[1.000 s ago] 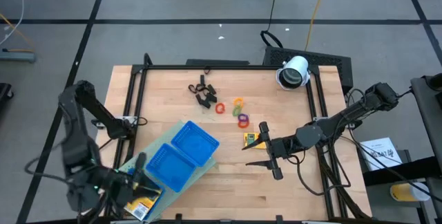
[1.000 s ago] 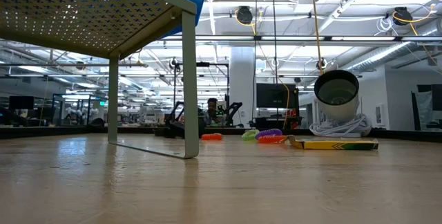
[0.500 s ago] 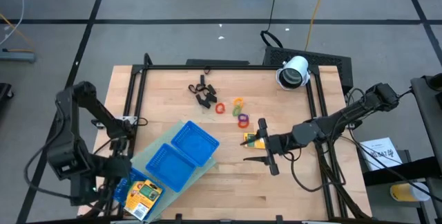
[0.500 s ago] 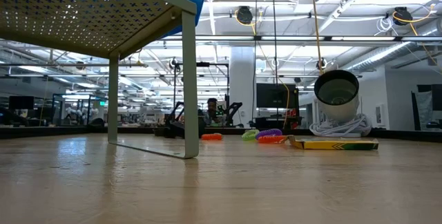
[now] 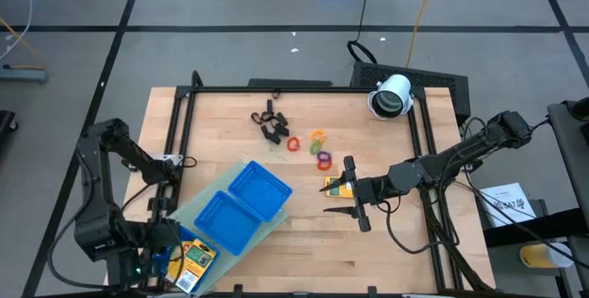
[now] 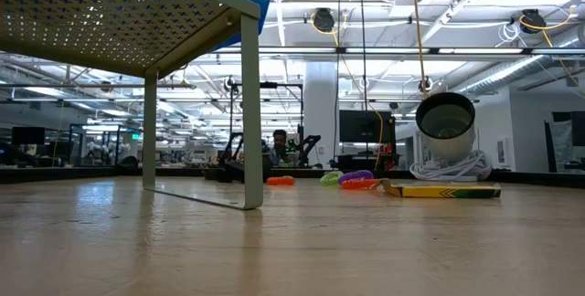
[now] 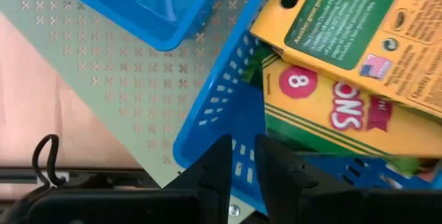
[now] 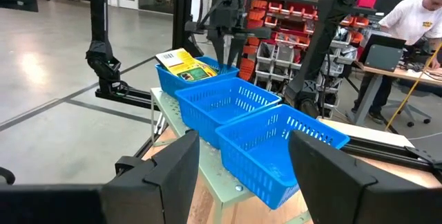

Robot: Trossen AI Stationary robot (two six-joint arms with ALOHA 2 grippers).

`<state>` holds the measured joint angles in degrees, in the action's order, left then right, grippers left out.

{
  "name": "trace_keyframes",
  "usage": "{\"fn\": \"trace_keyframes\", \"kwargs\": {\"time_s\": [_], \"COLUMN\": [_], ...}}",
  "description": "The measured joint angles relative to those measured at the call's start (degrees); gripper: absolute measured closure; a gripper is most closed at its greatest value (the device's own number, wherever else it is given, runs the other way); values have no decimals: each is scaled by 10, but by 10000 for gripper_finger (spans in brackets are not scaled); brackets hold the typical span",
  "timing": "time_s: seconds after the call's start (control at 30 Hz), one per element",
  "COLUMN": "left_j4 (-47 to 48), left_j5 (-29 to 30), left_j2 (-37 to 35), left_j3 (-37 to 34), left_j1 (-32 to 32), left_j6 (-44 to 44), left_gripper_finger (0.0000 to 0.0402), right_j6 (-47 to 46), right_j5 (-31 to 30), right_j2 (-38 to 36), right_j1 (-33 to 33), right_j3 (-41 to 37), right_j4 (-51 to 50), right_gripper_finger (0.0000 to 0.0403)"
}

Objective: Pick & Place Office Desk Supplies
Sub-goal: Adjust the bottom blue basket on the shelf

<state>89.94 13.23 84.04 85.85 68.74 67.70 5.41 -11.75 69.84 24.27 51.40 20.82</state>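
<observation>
I see the left gripper (image 7: 238,158) over the blue tray's (image 5: 241,208) end compartment, fingers nearly together, empty (a crayon pack (image 7: 345,106) lies inside). Right gripper (image 5: 351,194), fingers apart, hovers beside a second yellow pack (image 5: 334,186); rings (image 5: 318,148) and black clips (image 5: 270,121) remain on the table (image 5: 304,243).

Robotics lab or workshop, wooden worktop (image 5: 304,224) on black metal framing, grey tiled floor (image 5: 230,4) with loose cables, exposed ceiling ducts (image 6: 475,22) and strip lights, red parts bins (image 8: 276,10) on shelving, person (image 8: 407,30) seated at a desk beyond
</observation>
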Motion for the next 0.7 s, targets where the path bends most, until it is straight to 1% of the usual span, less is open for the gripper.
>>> {"fn": "trace_keyframes", "kwargs": {"time_s": [0.17, 0.33, 0.5, 0.7], "left_j4": [1, 1, -2, -13], "left_j5": [0, -17, -15, -11], "left_j2": [0, 0, 0, 0], "left_j3": [-31, -50, -54, -54], "left_j1": [-10, -25, -34, -40], "left_j6": [10, -7, -40, -108], "left_gripper_finger": [330, 330, 330, 330], "right_j6": [-1, -2, -2, -2], "right_j5": [0, 0, 0, 0], "right_j2": [0, 0, 0, 0], "right_j1": [0, 0, 0, 0], "right_j3": [0, 0, 0, 0], "right_j4": [0, 0, 0, 0], "right_gripper_finger": [190, 190, 190, 190]}}
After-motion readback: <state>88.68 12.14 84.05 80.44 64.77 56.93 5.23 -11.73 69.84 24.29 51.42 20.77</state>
